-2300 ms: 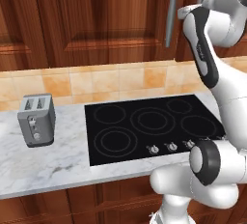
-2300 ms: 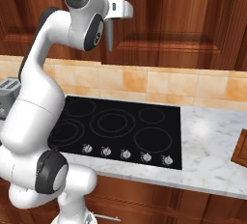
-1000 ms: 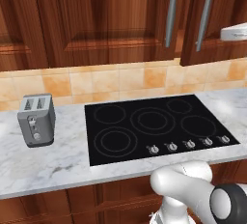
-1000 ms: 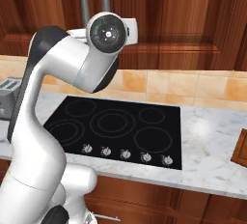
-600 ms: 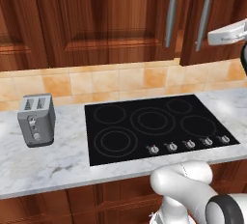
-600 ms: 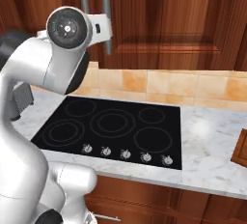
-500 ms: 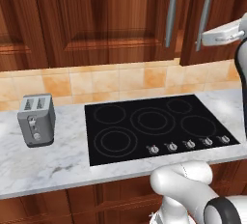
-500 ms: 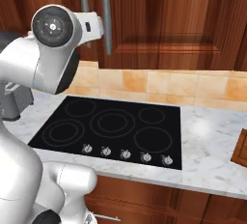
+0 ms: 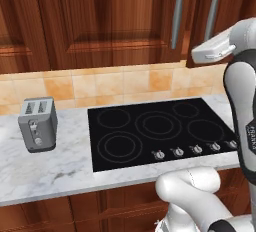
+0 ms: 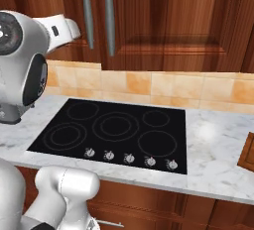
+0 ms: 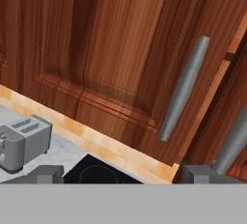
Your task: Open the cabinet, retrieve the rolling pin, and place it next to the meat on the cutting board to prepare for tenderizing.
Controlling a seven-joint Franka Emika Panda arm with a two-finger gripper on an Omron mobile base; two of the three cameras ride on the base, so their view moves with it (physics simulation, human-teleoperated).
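Filling the upper part of both base views, the cabinet [image 9: 110, 21] is the largest thing in sight: dark reddish-brown wood, raised-panel doors, the right-hand one slightly ajar, but whatever it holds is hidden. In the hand view one door spans the upper left and centre of the frame, tilted, with its handle [image 11: 184, 89] slanting down from upper right toward centre. A second handle [image 11: 235, 143] shows at the lower right edge.

Below the cabinet, the marble counter [image 9: 55, 168] crosses the middle of the left base view, with a tan tiled backsplash [image 9: 100, 83] above it. The black stovetop [image 9: 157, 131] sits centre right on the counter.

The gripper [image 11: 123, 175] lies along the bottom of the hand view. Its two dark fingertips [image 11: 47, 174] stand far apart, spread wide, with nothing between them. It is apart from the cabinet, touching neither door nor handle; the nearer handle lies above and right of centre, the second one just above the right fingertip.

A grey toaster [image 9: 38, 124] stands at centre left of the left base view, well apart from the stovetop.

The board [image 10: 247, 152] shows as a brown corner at the right edge of the right base view; what lies on it cannot be told.
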